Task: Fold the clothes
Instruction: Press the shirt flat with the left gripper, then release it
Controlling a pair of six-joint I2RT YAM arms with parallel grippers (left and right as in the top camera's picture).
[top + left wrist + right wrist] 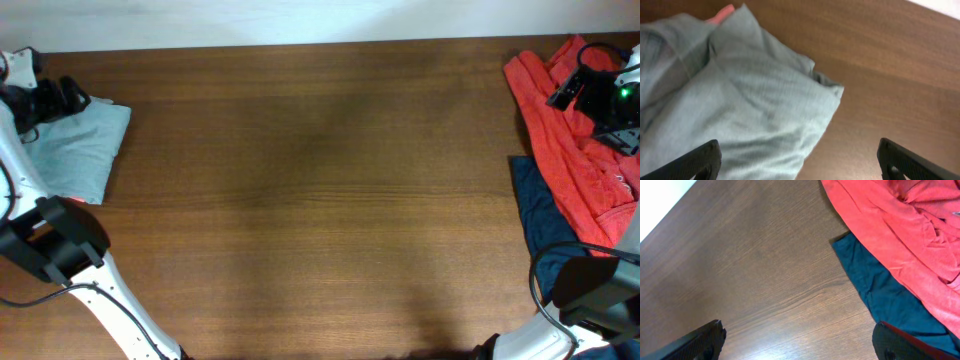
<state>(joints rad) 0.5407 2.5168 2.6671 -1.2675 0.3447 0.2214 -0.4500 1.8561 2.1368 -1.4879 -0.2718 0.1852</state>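
Looking down on the table (320, 180) and finding the pale blue-green T-shirt (78, 150) at the left edge, toward the far side, bundled into a compact, roughly folded pad with a sliver of salmon-pink cloth (721, 13) peeking out past one edge. Hovering above that pad with the left gripper (800, 167), jaws spread wide apart and holding nothing. Spotting the rest of the clothes at the right edge: an orange-red garment (570, 150) heaped loose and rumpled, lying partly over a navy one (540, 215) spread flatter beneath it toward the near side. Poised over that heap with the right gripper (800, 345), also splayed open and empty. Judging all of it as light, limp and yielding: apt to sag, drape and slide over the smooth wood, with no stiffness to hold a shape when lifted, yet nothing fragile. Best pinched at a hem, seam or shoulder corner rather than mid-panel, taking a single layer only. Probably starting with the orange-red piece on top, gripping a free corner along its left border and drawing it toward the open middle for flattening. Watching for the navy layer dragging along underneath.
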